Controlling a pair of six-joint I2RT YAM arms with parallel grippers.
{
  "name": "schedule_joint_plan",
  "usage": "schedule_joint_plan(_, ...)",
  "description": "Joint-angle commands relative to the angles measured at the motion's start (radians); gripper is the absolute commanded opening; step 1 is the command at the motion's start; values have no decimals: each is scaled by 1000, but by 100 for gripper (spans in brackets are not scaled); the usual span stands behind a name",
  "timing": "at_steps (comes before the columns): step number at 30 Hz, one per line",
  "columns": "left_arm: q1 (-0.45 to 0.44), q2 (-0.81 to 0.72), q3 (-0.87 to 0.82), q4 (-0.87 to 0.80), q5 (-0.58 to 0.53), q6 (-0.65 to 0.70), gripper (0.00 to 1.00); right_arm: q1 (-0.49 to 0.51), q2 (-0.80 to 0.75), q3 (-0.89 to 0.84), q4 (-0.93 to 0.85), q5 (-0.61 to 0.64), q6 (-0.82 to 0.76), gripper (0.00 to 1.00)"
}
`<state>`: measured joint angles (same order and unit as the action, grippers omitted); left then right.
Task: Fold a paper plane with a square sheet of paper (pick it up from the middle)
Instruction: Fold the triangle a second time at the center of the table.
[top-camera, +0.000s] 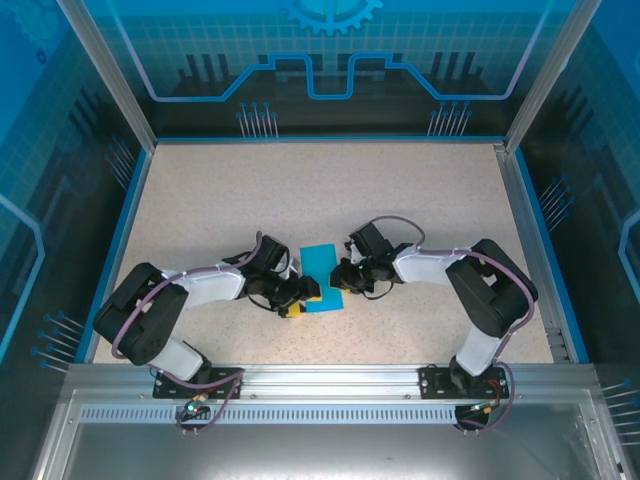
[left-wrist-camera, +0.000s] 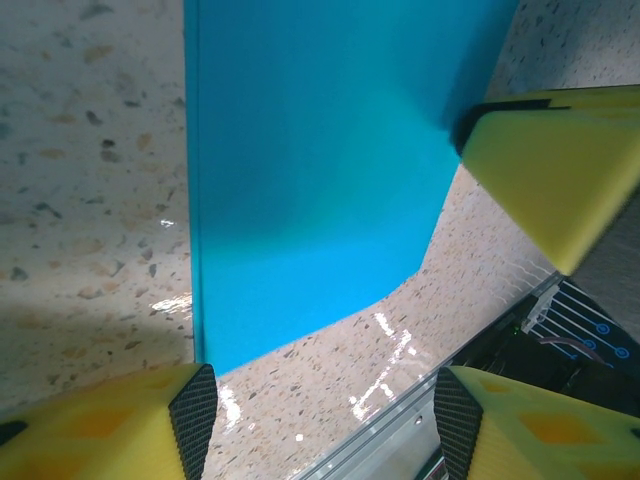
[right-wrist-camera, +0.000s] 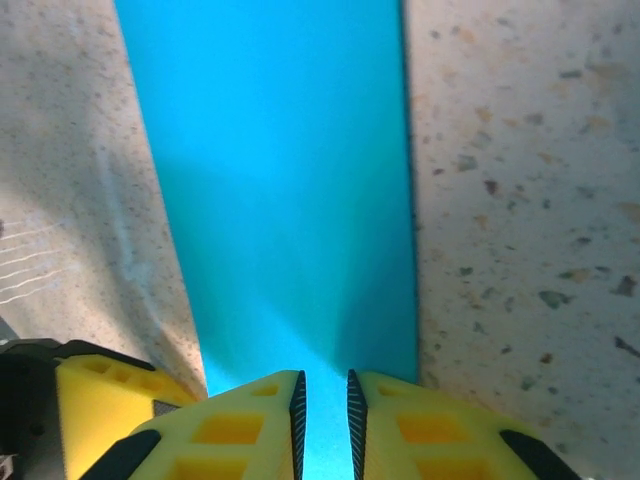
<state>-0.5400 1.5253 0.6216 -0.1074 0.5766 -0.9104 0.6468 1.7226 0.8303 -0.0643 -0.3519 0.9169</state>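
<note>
The left arm (top-camera: 190, 295) is reaching in from 8 o'clock across the speckled counter (top-camera: 400, 200). Its left tool (top-camera: 300, 298) is sitting at the 7 o'clock corner of the paper (top-camera: 320, 262). In the left wrist view this tool (left-wrist-camera: 325, 410) is standing wide open, with one yellow finger (left-wrist-camera: 100, 435) at 7 o'clock and the other at 5 o'clock. It is holding nothing, and the folded cyan-blue paper (left-wrist-camera: 310, 180) is lying flat just ahead of it, one lower corner cut off on a slant.

In the top view the paper is lying as a narrow strip between the two tools, a little toward 6 o'clock from the counter's middle.

The right arm (top-camera: 480, 290) is coming in from 4 o'clock, and the right tool (top-camera: 347, 272) is meeting the strip's 3 o'clock edge. Seen from the right wrist, this tool (right-wrist-camera: 325, 400) is showing its jaws almost together, with only a thin slit between them. They are hovering over the near end of the paper (right-wrist-camera: 280, 180). Whether they are actually pinching it I cannot tell.
</note>
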Motion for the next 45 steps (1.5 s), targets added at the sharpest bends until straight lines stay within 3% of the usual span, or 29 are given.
schedule_joint_plan(1,-9,5,28,-56,-19,27,63,-16,-36,-7,26,-14,-5,22)
schedule_joint_plan(23,-25,30,49,-22,8,31,62,-18,5,-7,26,-21,-9,22)
schedule_joint_plan(35,-25,1,62,-29,3,33,46,5,62,5,-2,-47,-31,15)
schedule_joint_plan(45,-25,5,97,5,16,36,42,7,77,3,-33,-38,-52,14)
